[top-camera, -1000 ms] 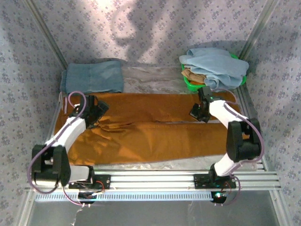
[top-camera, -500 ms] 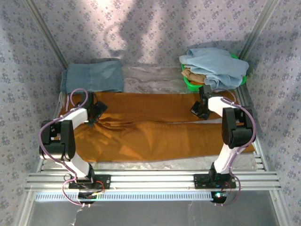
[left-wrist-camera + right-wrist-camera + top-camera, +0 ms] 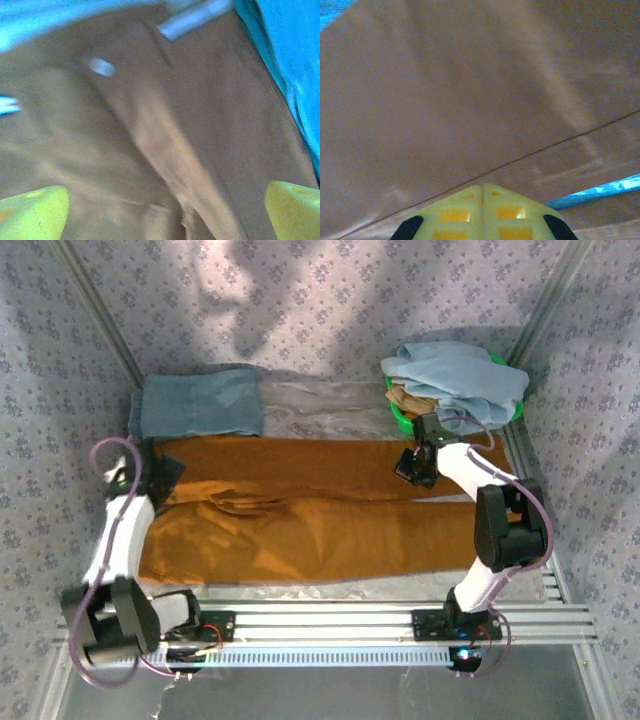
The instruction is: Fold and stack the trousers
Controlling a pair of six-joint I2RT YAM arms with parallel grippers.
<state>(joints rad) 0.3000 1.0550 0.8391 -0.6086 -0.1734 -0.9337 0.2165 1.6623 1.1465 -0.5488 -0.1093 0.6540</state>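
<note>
Table (image 3: pixel 320 400): trousers (image 3: pixel 320 515) flat across mid; grey-blue jeans (image 3: pixel 200 403), folded I think, far-left corner; green basket (image 3: pixel 400 418) w/ clothes far-right corner.

Dappled shadows overhead — wrist views blurred.

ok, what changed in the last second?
The left gripper slid left across the trousers toward their waist end and is open. The right gripper, shut, edged a little farther away and left. No visible grab or release. The trousers stayed flat; the folded denim and the basket pile did not move.
</note>
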